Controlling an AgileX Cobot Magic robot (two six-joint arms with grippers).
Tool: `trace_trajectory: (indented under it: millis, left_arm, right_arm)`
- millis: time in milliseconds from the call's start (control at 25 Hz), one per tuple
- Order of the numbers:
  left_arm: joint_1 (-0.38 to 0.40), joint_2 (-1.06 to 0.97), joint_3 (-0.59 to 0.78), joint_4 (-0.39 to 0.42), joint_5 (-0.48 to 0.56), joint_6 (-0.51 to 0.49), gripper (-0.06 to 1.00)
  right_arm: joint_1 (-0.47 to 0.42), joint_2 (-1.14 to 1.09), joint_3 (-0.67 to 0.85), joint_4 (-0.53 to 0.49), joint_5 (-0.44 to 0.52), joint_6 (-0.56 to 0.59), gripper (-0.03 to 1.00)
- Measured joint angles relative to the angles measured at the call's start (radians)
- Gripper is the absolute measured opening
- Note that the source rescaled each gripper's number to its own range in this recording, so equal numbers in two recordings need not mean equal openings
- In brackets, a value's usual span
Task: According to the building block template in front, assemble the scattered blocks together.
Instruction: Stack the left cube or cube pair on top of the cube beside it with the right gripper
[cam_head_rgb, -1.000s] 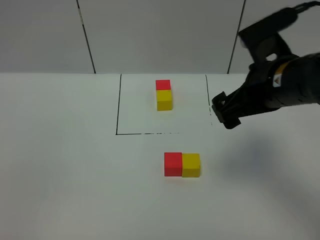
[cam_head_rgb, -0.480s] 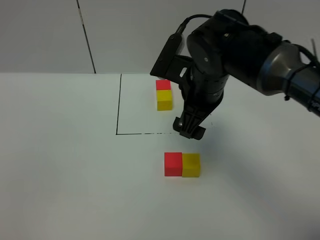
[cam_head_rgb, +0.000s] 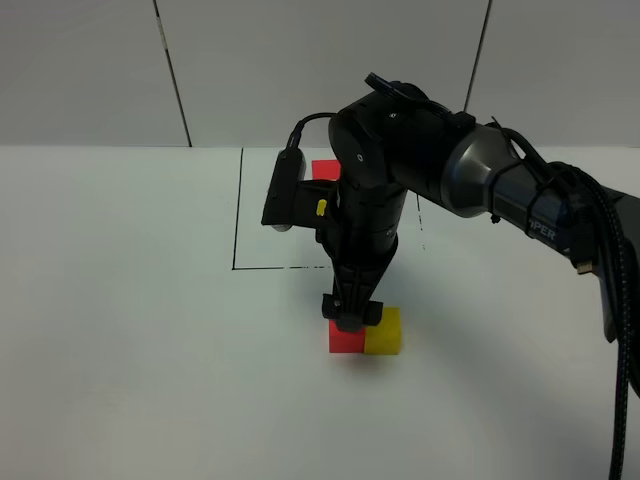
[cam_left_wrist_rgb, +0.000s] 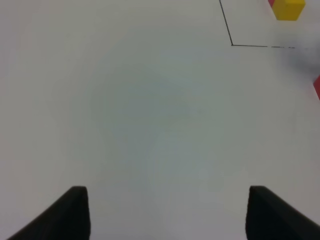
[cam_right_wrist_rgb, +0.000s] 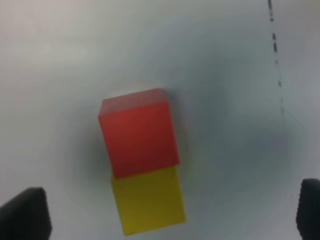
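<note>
Just below the centre of the high camera's frame, two loose blocks sit side by side on the white table (cam_head_rgb: 120, 350). The loose red cube (cam_head_rgb: 342, 342) is on the left, touching the loose yellow cube (cam_head_rgb: 384, 332) on the right.

The black right arm (cam_head_rgb: 480, 185) reaches in from the right edge and bends straight down. The right gripper (cam_head_rgb: 350, 316) points downward, and its tip overlaps the top of the loose red cube. In the right wrist camera its dark fingers (cam_right_wrist_rgb: 22, 215) stand wide apart at opposite edges. Both cubes lie in the gap between them, and neither finger touches a cube.

Higher in the high camera's frame, near the centre, is the template (cam_head_rgb: 322, 169). It lies inside a thin black outline (cam_head_rgb: 237, 215) drawn on the table. The arm hides most of it, leaving only part of its red block showing.

The left gripper (cam_left_wrist_rgb: 167, 205) appears only in the left wrist camera. Its two dark fingertips (cam_left_wrist_rgb: 75, 212) are about half open over bare table with nothing between them. A corner of the black outline and the template's yellow block show far off.
</note>
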Motion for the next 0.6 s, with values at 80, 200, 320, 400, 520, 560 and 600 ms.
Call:
trace_trajectory:
  millis: [80,200,320,400,520,560,600]
  left_arm:
    - [0.000,0.000,0.000,0.000,0.000,0.000,0.46]
    - [0.000,0.000,0.000,0.000,0.000,0.000,0.46]
    - [0.000,0.000,0.000,0.000,0.000,0.000,0.46]
    - [0.000,0.000,0.000,0.000,0.000,0.000,0.47]
    - [0.000,0.000,0.000,0.000,0.000,0.000,0.47]
    - [0.000,0.000,0.000,0.000,0.000,0.000,0.47]
    - [0.000,0.000,0.000,0.000,0.000,0.000,0.47]
  right_arm:
    - [0.000,0.008,0.000,0.016,-0.007,-0.040,0.97]
    - [0.000,0.020,-0.001,0.030,-0.026,-0.067,0.96]
    - [0.000,0.044,-0.003,0.030,-0.035,-0.073,0.96]
    - [0.000,0.062,-0.003,0.030,-0.036,-0.073,0.95]
    - [0.000,0.092,-0.003,0.026,-0.037,-0.076,0.95]
    - [-0.002,0.099,-0.003,0.025,-0.037,-0.076,0.95]
    - [-0.005,0.106,-0.003,0.025,-0.037,-0.076,0.95]
